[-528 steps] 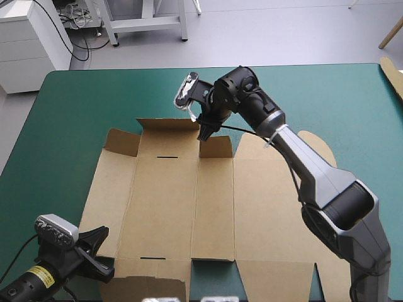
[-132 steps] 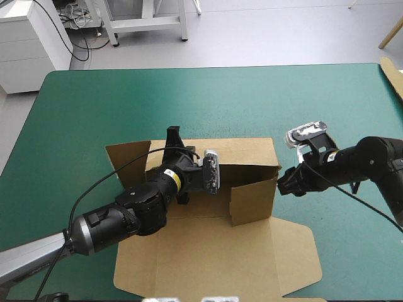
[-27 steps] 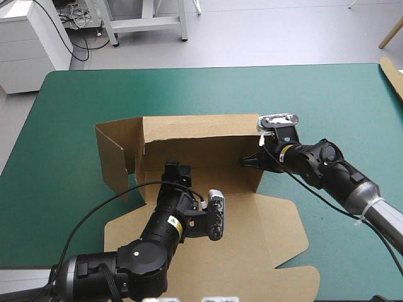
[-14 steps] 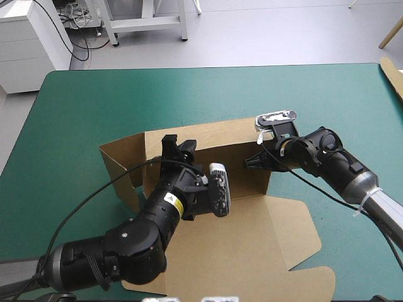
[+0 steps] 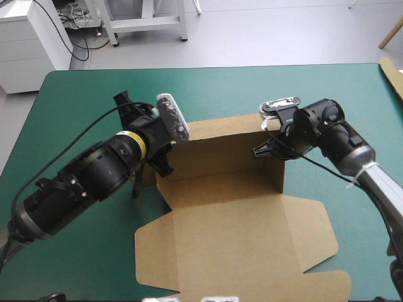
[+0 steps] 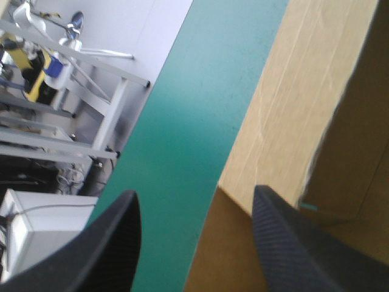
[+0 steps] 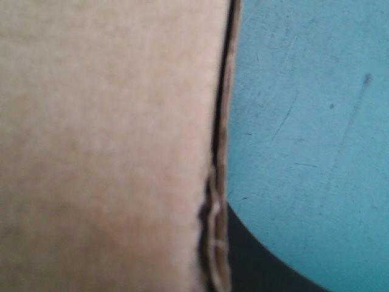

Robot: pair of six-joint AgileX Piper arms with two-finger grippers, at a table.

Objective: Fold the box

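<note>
The brown box (image 5: 220, 165) lies mid-table with its long back wall raised and its wide lid (image 5: 233, 248) flat toward the near edge. My left gripper (image 5: 154, 171) is at the box's left end, pointing more sideways than down. In the left wrist view this gripper (image 6: 196, 193) is open, its black fingers (image 6: 115, 243) wide apart. The edge of a brown flap (image 6: 292, 115) and some teal-green cover lie between them. My right gripper (image 5: 258, 151) is at the right end wall, shut on the board. The right wrist view shows that board's edge (image 7: 217, 182) against one black finger (image 7: 261, 267).
A strip of brown board (image 5: 391, 72) sticks in at the table's right edge. Teal-green cover (image 5: 302, 100) lies bare behind the box and to both sides. The table's far edge (image 6: 176, 67) runs just beyond my left gripper.
My left arm has swung from inside the box out to its left end. The box has shifted right and toward the near edge, the right gripper keeping its hold on the end wall.
</note>
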